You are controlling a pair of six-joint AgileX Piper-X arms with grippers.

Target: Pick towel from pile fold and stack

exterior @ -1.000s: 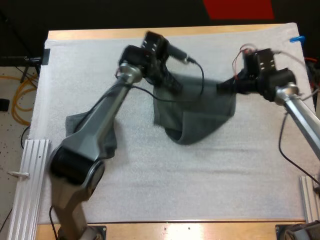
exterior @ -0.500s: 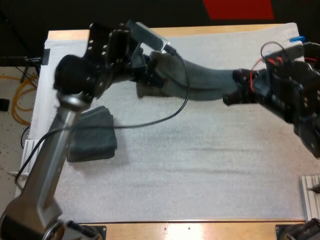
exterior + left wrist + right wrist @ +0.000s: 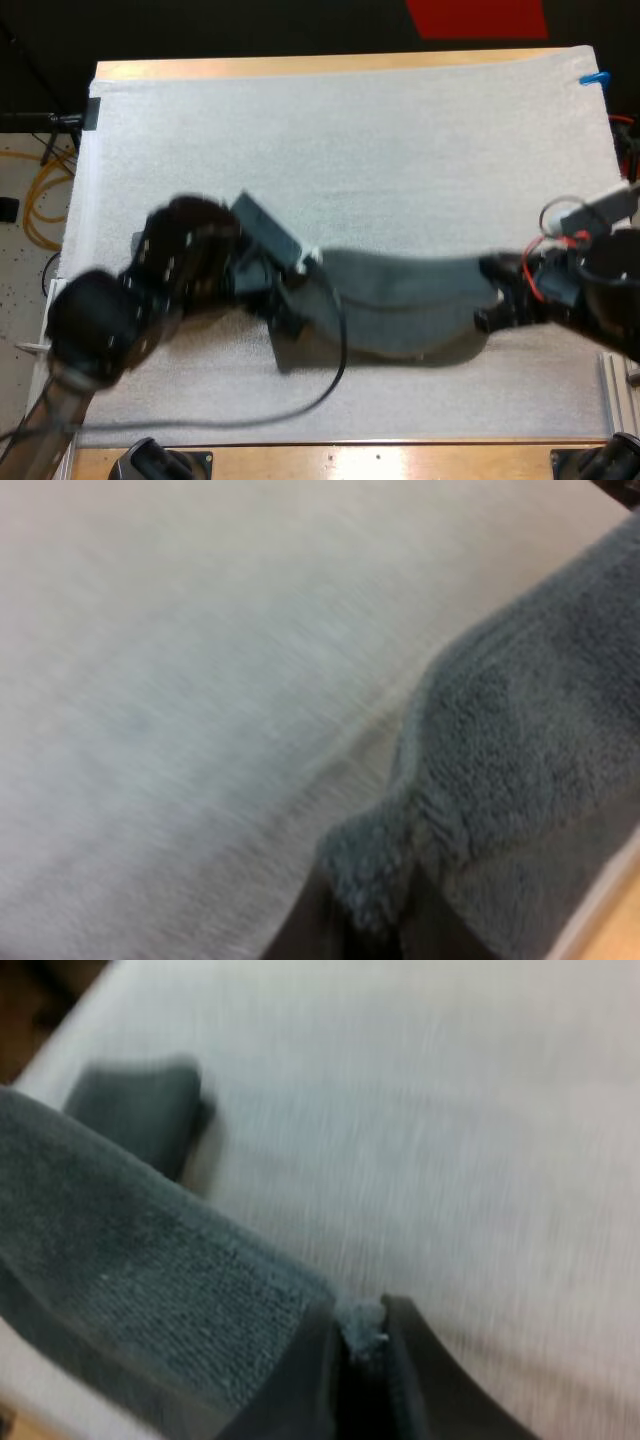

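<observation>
Risk: both pinches sat right at the towel (image 3: 400,320) edge, so an uneven pull could slip a corner loose and wreck the fold. Left gripper (image 3: 288,312) squeezed the left corner. Towel stretched, sagging over the mat's (image 3: 350,150) near side. Right gripper (image 3: 492,298) squeezed the right corner.

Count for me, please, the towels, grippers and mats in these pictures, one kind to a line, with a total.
Towels: 2, the stretched towel and the other towel lying on the mat
Grippers: 2, left gripper and right gripper
White mat: 1
Total: 5
</observation>
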